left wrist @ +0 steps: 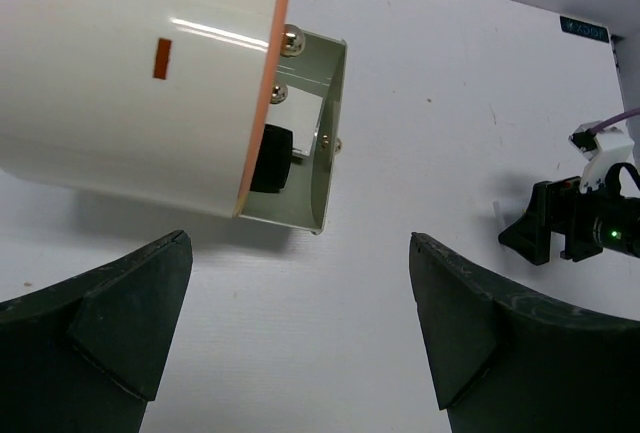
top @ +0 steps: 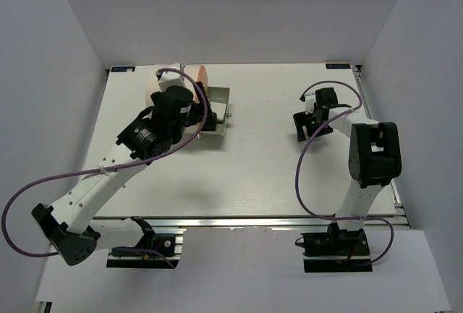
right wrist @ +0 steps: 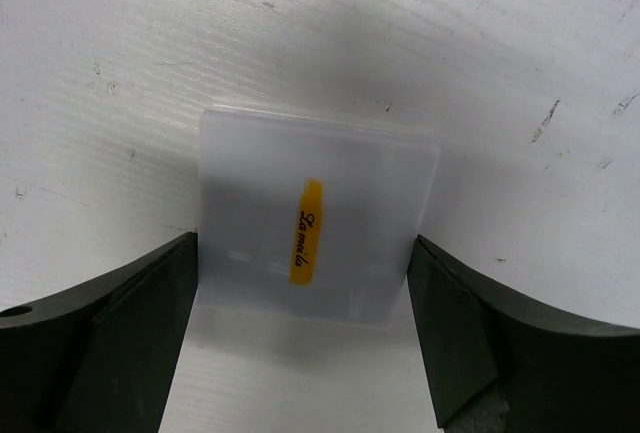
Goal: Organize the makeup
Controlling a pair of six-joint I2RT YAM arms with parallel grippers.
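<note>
A white square makeup tile (right wrist: pixel 315 218) with an orange label lies flat on the table. My right gripper (right wrist: pixel 300 243) is open and straddles it, with a fingertip close against each side edge. In the top view the right gripper (top: pixel 307 121) hides the tile. My left gripper (left wrist: pixel 300 238) is open and empty over bare table, just short of a pulled-out drawer (left wrist: pixel 330 113). A black piece (left wrist: pixel 270 158) sits inside the drawer. In the top view the left gripper (top: pixel 206 126) is at the drawer's (top: pixel 217 100) left side.
A big cream cylinder (left wrist: pixel 130 63) with an orange rim and gold knobs (left wrist: pixel 292 41) lies at the back left, also seen from above (top: pixel 165 74). The white table (top: pixel 253 176) is bounded by grey walls on the left, right and back.
</note>
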